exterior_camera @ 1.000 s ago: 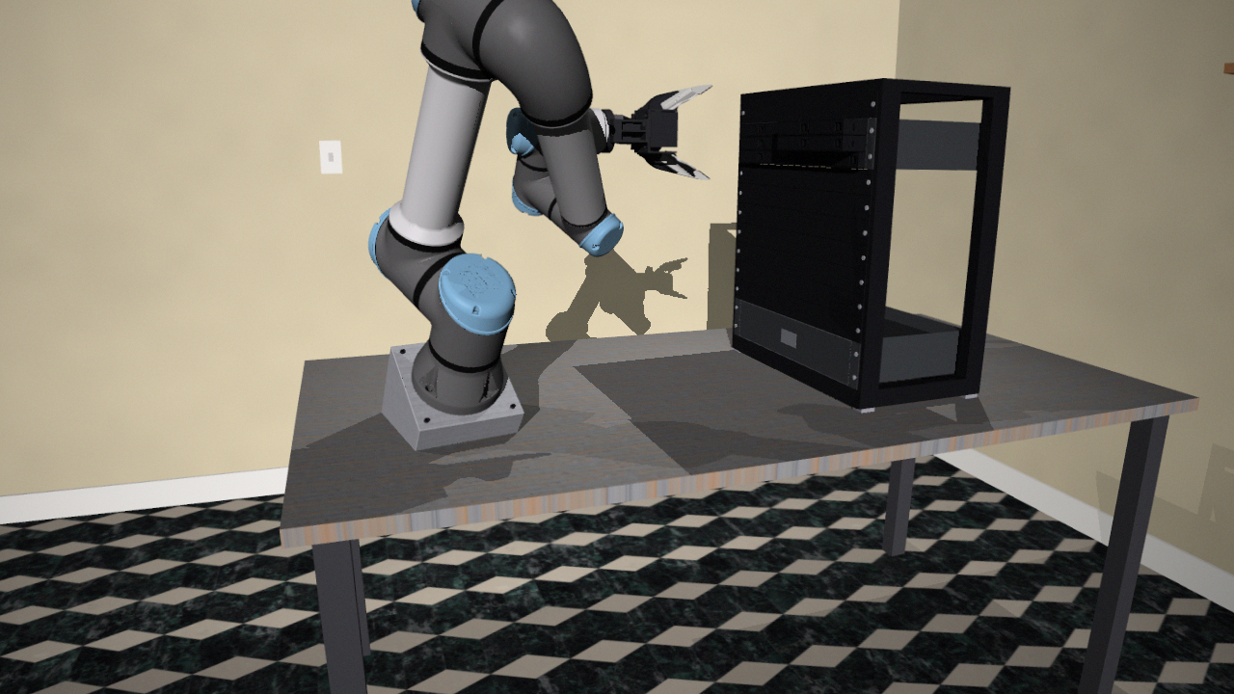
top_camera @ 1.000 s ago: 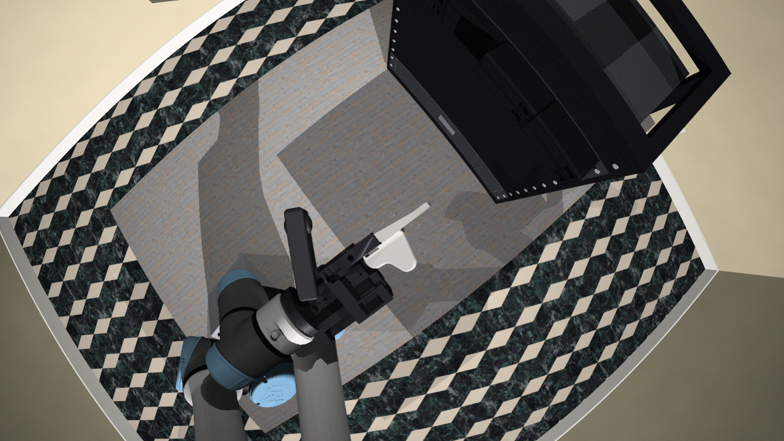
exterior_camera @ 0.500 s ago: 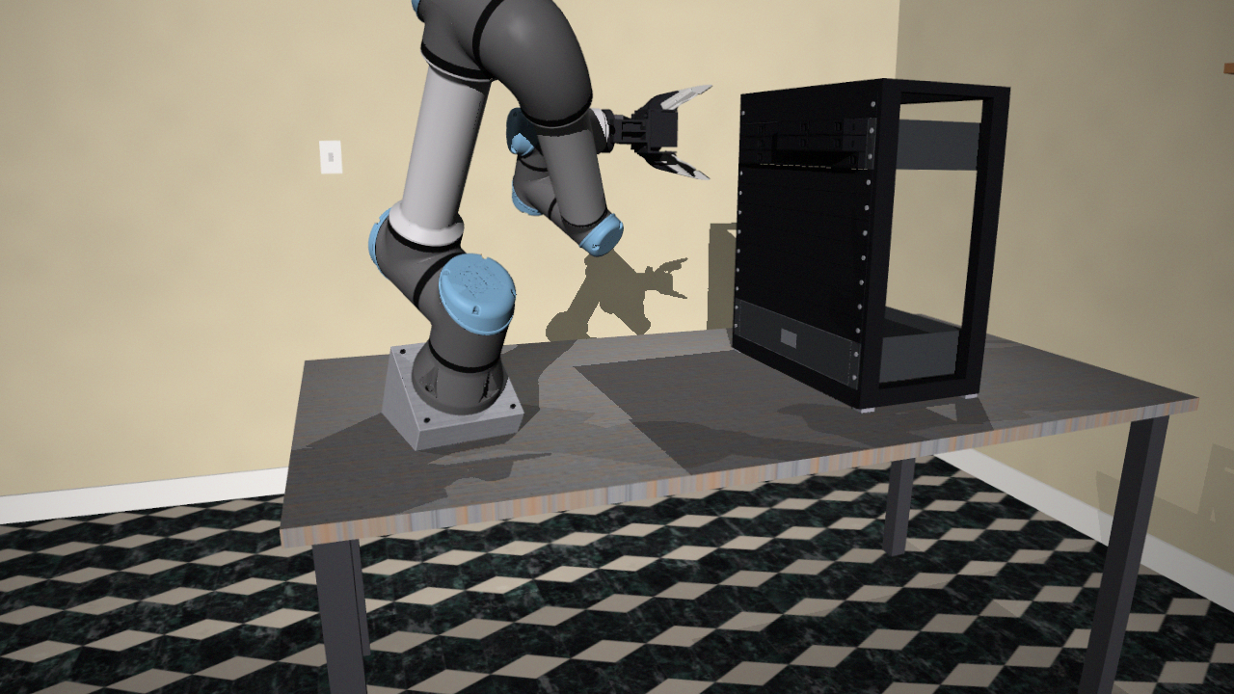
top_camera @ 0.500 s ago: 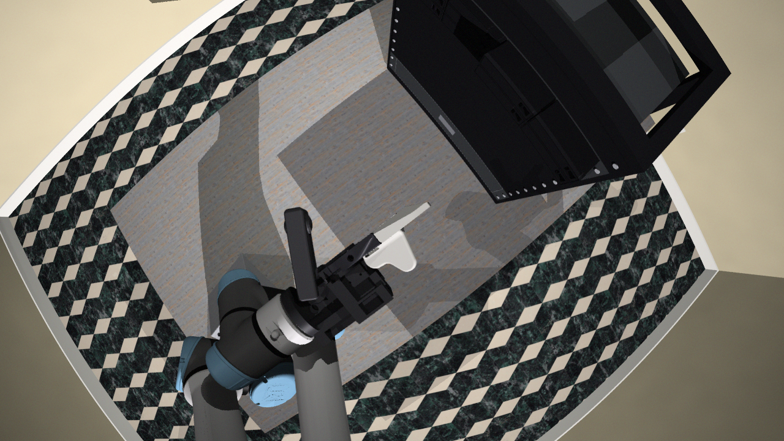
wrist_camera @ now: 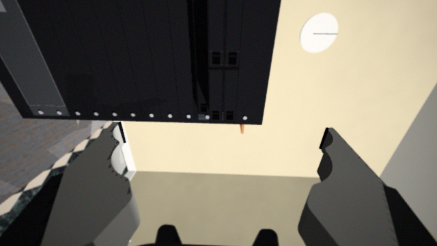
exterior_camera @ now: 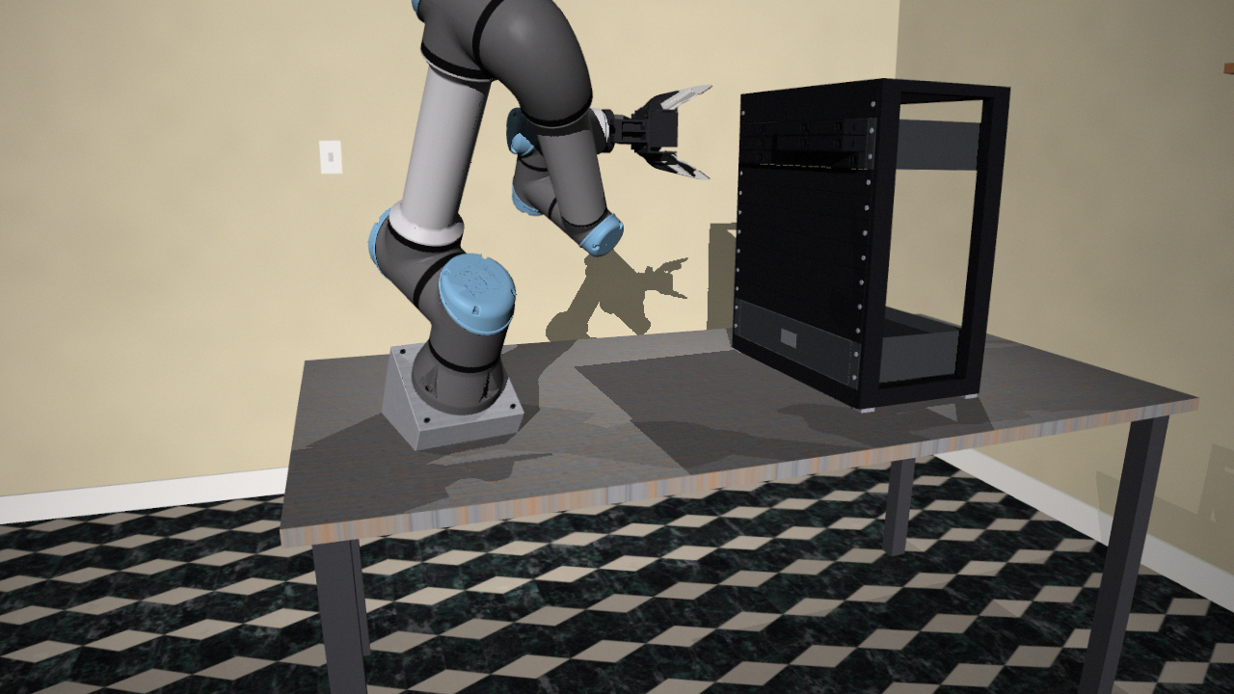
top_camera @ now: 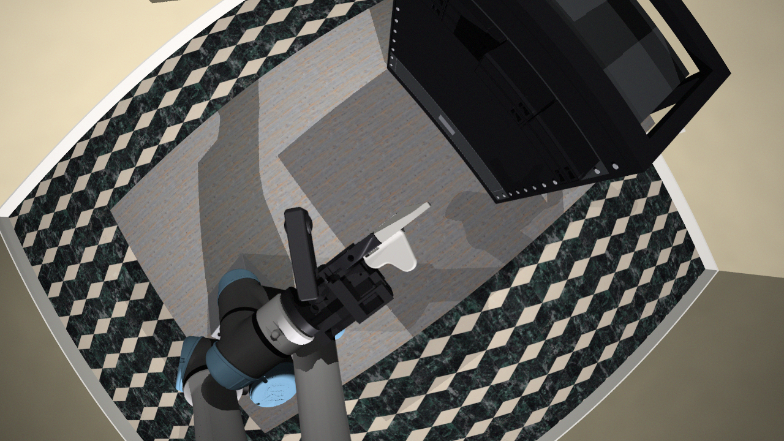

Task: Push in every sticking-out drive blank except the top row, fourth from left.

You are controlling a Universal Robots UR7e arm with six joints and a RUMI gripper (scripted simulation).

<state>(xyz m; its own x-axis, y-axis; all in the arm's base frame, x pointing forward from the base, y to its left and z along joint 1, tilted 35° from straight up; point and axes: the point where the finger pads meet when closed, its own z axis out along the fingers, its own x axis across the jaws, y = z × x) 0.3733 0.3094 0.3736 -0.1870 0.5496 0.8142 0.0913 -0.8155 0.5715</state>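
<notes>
The black rack [exterior_camera: 863, 232] stands on the right part of the table, its front facing the arm. The drive blanks [exterior_camera: 806, 142] form a band near the top of the front; they also show in the wrist view [wrist_camera: 218, 68] and from above [top_camera: 526, 115]. Which blanks stick out is hard to tell in the dark front. My gripper [exterior_camera: 694, 133] is open and empty, level with the top of the rack and a short way in front of it. From above my gripper [top_camera: 408, 233] is apart from the rack. In the wrist view my two fingers stand wide below the rack's edge.
The arm's base [exterior_camera: 452, 405] is on the table's left part. The rack has a grey panel [exterior_camera: 790, 336] at its bottom front. The table edge runs close beside the rack's right side. A wall stands behind the table.
</notes>
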